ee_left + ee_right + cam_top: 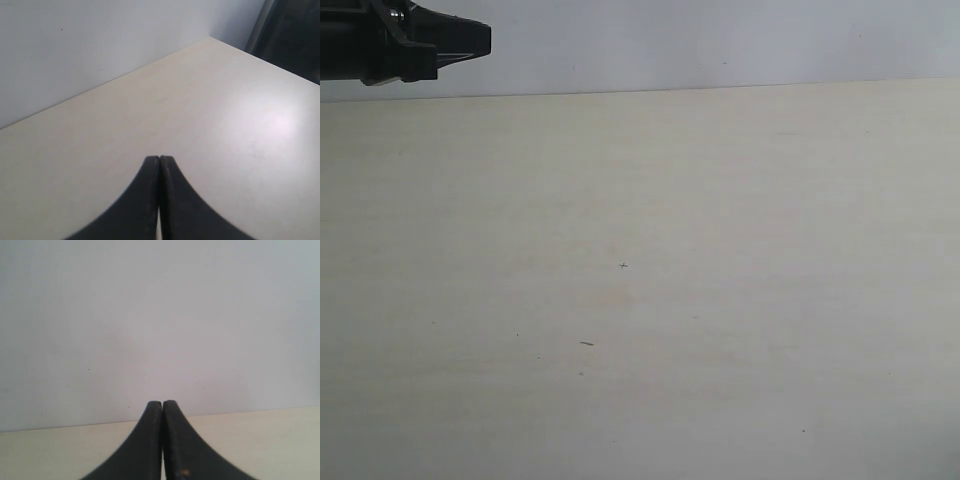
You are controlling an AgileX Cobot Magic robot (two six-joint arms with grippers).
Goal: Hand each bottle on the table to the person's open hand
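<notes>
The pale cream table [720, 250] fills the exterior view with only tiny dark specks on it. None of the bottles shows in any view, and the person's open hand is out of view too. My left gripper [485, 38] pokes in at the top left corner of the exterior view, above the table's far edge. In the left wrist view my left gripper [159, 159] is shut with nothing between its black fingers, over the bare table [225, 125]. My right gripper [163, 403] is shut and empty, facing the wall; it is outside the exterior view.
A plain pale wall [720, 40] runs along the table's far edge. In the left wrist view a table corner sits beside a dark object [295, 35] at the wall's end.
</notes>
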